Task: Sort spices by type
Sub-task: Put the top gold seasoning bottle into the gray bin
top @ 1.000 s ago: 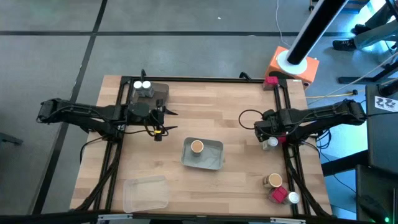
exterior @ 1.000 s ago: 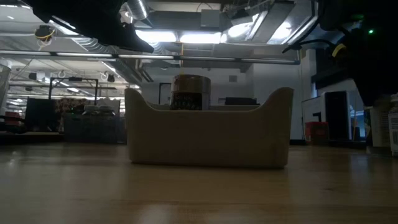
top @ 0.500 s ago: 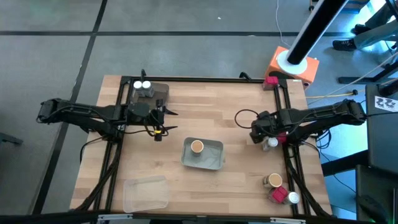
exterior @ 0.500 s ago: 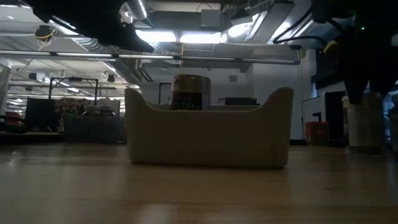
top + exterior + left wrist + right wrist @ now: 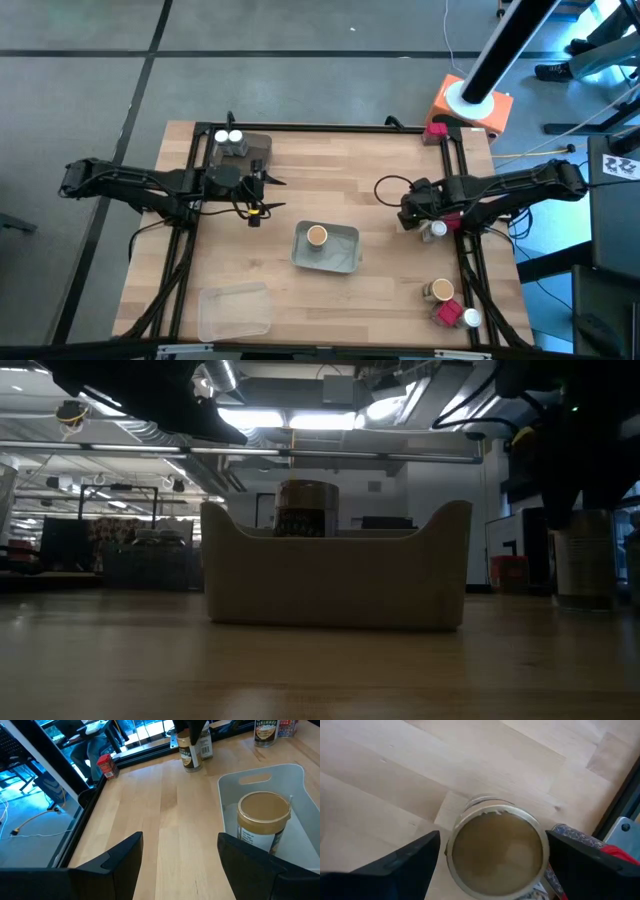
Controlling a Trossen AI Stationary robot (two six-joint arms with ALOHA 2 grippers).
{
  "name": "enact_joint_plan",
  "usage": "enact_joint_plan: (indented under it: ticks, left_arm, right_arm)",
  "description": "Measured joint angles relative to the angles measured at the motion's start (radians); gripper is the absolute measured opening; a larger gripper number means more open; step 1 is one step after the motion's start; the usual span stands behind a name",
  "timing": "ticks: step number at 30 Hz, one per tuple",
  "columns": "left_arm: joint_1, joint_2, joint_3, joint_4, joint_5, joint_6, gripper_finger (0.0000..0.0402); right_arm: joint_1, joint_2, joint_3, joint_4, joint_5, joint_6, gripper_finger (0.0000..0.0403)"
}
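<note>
Spices, small jars and boxes, partly sorted. One round tan-lidded jar (image 5: 317, 235) standing in the grey rectangular plastic tray (image 5: 340, 260) mid-worktop, alone in it. Two white-capped dark jars (image 5: 229, 138) set together at the far left corner of the pale wooden worktop (image 5: 330, 170), on what looks like a dark grey tray. Clear rectangular tray (image 5: 234, 310) at the near left, nothing visible in it.

Left to sort, by the look of it: a tan-lidded jar (image 5: 438, 289), a small red boxy container (image 5: 447, 313) and a white-capped jar (image 5: 471, 319) grouped at the near right corner; another small red boxy container (image 5: 435, 128) at the far right edge; a white-capped jar (image 5: 437, 230) just beside the right pincer. Roughly a third done, as a judgement.

Right pincer (image 5: 408, 212) low over a further round tan-lidded jar (image 5: 495, 852) near the right edge, fingers wide on either side of the lid, apparently not yet closed on it. Left pincer (image 5: 262, 195) part open, holding nothing, hanging over the left half of the worktop, facing the grey tray.

Nearby: black frame rails along both sides, looped black cable (image 5: 385, 185) by the right arm, orange block (image 5: 475, 105) off the far right corner. Path from right edge to grey tray open; white-capped neighbour close enough to be nudged.
</note>
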Motion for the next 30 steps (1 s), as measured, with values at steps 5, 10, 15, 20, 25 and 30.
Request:
enact_joint_plan:
  ticks: [5,10,15,20,25,30]
  left_arm:
    - [0.000,0.000,0.000,-0.001,0.000,0.000,0.0239]
    - [0.000,0.000,0.000,0.000,0.000,0.000,0.0239]
    - [0.000,0.000,0.000,0.000,0.000,0.000,0.0239]
    - [0.000,0.000,0.000,0.000,0.000,0.000,0.0239]
    - [0.000,0.000,0.000,-0.001,0.000,0.000,0.0239]
    - [0.000,0.000,0.000,0.000,0.000,0.000,0.0239]
  right_arm:
    - [0.000,0.062,0.000,0.000,-0.018,-0.026,0.0353]
    - [0.000,0.121,0.000,0.003,-0.036,-0.043,0.0353]
    - [0.000,0.163,0.000,0.012,-0.036,-0.059,0.0353]
    - [0.000,0.186,0.000,0.032,-0.036,-0.073,0.0351]
    - [0.000,0.196,0.000,0.034,-0.036,-0.077,0.0322]
    - [0.000,0.195,0.002,0.041,-0.034,-0.096,0.0289]
